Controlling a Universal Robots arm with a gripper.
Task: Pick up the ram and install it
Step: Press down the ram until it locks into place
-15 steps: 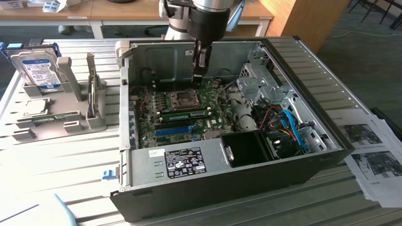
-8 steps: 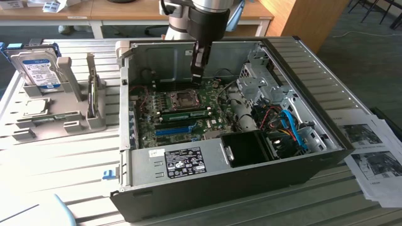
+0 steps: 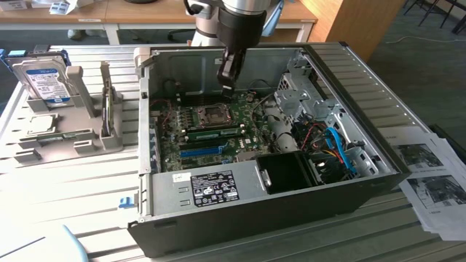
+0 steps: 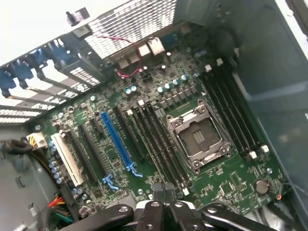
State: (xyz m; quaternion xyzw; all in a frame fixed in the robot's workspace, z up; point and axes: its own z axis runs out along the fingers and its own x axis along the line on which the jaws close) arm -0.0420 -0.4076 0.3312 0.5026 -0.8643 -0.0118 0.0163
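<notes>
The ram [image 3: 216, 132] is a thin green stick lying along a slot on the motherboard [image 3: 240, 143], just in front of the empty CPU socket [image 3: 215, 114]. Whether it is fully seated I cannot tell. My gripper [image 3: 227, 85] hangs inside the open computer case, above the board's rear part, behind the socket and apart from the ram. Its fingers [image 4: 152, 211] are pressed together, so it is shut, and I see nothing green between them. In the wrist view my gripper [image 4: 162, 193] is over the dark memory slots [image 4: 159, 144] between the blue slot strip [image 4: 118, 142] and the CPU socket [image 4: 198, 136].
The case walls [image 3: 364, 82] enclose the board. A drive cage [image 3: 302, 95], loose cables [image 3: 331, 147] and a black fan housing [image 3: 287, 172] fill the case on the exterior view's right. A grey rack [image 3: 87, 136] with a hard drive [image 3: 43, 82] stands on the left, papers [image 3: 429, 174] on the right.
</notes>
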